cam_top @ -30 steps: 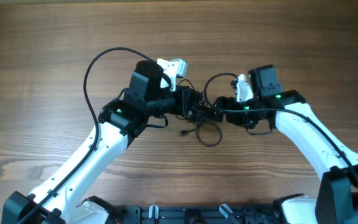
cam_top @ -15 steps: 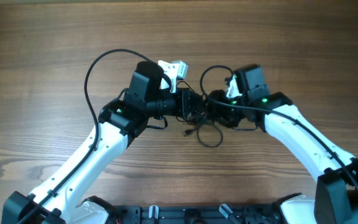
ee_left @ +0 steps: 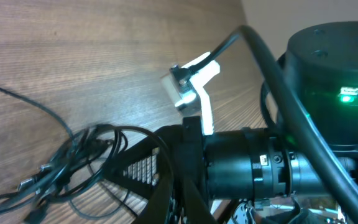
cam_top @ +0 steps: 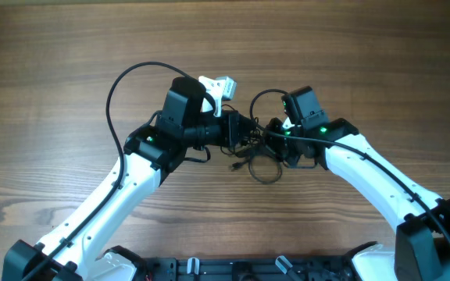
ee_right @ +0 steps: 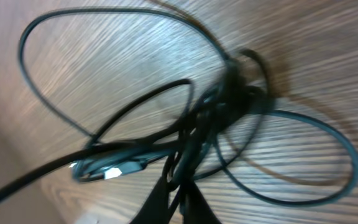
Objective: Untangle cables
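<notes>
Right end effector [cam_top: 272,138] swung in and pinched cables [cam_top: 262,172] at table [cam_top: 53,47] centre, opposite left end effector [cam_top: 244,134], likewise clamped; pull-apart looks ready.

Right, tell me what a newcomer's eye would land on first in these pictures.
First, the knotted clump of thin black cables at the middle of the wooden table, with one loose loop spilling toward the near edge. Next, the two arms converging on it: the left gripper and the right gripper are shut on the clump from opposite sides. In the right wrist view the looping cords fill the frame, somewhat blurred.
</notes>
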Available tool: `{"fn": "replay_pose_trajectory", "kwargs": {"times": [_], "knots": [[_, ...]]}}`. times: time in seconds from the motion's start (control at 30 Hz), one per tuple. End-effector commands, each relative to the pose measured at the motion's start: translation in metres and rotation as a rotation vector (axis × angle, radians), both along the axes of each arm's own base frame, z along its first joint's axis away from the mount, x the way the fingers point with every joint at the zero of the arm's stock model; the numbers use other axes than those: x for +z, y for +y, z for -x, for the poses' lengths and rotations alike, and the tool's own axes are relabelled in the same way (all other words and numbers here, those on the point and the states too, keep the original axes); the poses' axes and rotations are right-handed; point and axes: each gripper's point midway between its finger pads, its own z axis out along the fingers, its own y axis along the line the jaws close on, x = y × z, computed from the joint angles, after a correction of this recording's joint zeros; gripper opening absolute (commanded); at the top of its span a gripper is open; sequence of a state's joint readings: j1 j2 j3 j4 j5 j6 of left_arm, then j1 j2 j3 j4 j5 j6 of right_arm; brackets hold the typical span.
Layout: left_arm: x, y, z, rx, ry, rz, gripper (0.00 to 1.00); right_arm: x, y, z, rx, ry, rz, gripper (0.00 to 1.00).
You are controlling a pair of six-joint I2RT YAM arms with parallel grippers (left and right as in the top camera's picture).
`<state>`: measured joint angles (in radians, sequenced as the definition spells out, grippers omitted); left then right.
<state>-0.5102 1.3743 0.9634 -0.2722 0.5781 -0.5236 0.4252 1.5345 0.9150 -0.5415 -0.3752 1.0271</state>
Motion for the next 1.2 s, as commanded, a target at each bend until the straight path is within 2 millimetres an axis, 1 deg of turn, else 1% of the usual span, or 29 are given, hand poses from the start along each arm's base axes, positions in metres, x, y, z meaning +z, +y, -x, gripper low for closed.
{"fn": "replay_pose_trajectory", "kwargs": {"times": [0.0, 0.03, 0.13, 0.2, 0.3, 0.37, 0.5, 0.7, 0.77, 0.87, 1.0, 1.03, 1.1, 1.13, 1.17], "knots": [[-0.002, 0.008, 0.002, 0.016, -0.001, -0.04, 0.04, -0.018, -0.035, -0.002, -0.069, -0.001, 0.207, 0.04], [-0.009, 0.015, 0.001, 0.044, 0.017, -0.074, 0.04, -0.021, -0.044, 0.001, -0.077, 0.005, 0.256, 0.04], [-0.033, 0.043, -0.002, 0.145, 0.079, -0.198, 0.04, -0.027, -0.067, 0.009, -0.099, 0.03, 0.376, 0.04], [-0.049, 0.069, -0.004, 0.228, 0.121, -0.3, 0.04, -0.029, -0.082, 0.014, -0.111, 0.043, 0.459, 0.04], [-0.065, 0.105, -0.005, 0.331, 0.17, -0.414, 0.04, -0.03, -0.096, 0.019, -0.119, 0.052, 0.53, 0.04], [-0.07, 0.128, -0.009, 0.399, 0.195, -0.462, 0.04, -0.03, -0.1, 0.021, -0.122, 0.056, 0.554, 0.04], [-0.075, 0.164, -0.015, 0.501, 0.252, -0.477, 0.04, -0.03, -0.104, 0.02, -0.13, 0.059, 0.562, 0.04], [-0.075, 0.207, -0.025, 0.631, 0.299, -0.448, 0.04, -0.03, -0.109, 0.021, -0.144, 0.072, 0.566, 0.04], [-0.075, 0.215, -0.027, 0.658, 0.306, -0.445, 0.04, -0.03, -0.109, 0.021, -0.144, 0.072, 0.566, 0.04], [-0.075, 0.223, -0.028, 0.683, 0.314, -0.438, 0.04, -0.03, -0.109, 0.02, -0.146, 0.07, 0.565, 0.04], [-0.073, 0.211, -0.026, 0.641, 0.329, -0.386, 0.04, -0.03, -0.108, 0.019, -0.147, 0.065, 0.562, 0.04], [-0.072, 0.205, -0.025, 0.621, 0.333, -0.369, 0.04, -0.029, -0.105, 0.014, -0.145, 0.047, 0.545, 0.04], [-0.071, 0.199, -0.024, 0.597, 0.335, -0.357, 0.04, -0.028, -0.092, 0.006, -0.08, 0.006, 0.489, 0.04], [-0.071, 0.196, -0.023, 0.59, 0.333, -0.358, 0.1, -0.026, -0.078, 0.001, -0.015, -0.028, 0.431, 0.04], [-0.071, 0.193, -0.022, 0.578, 0.333, -0.356, 0.21, -0.025, -0.07, -0.002, 0.02, -0.046, 0.393, 0.04]]}}
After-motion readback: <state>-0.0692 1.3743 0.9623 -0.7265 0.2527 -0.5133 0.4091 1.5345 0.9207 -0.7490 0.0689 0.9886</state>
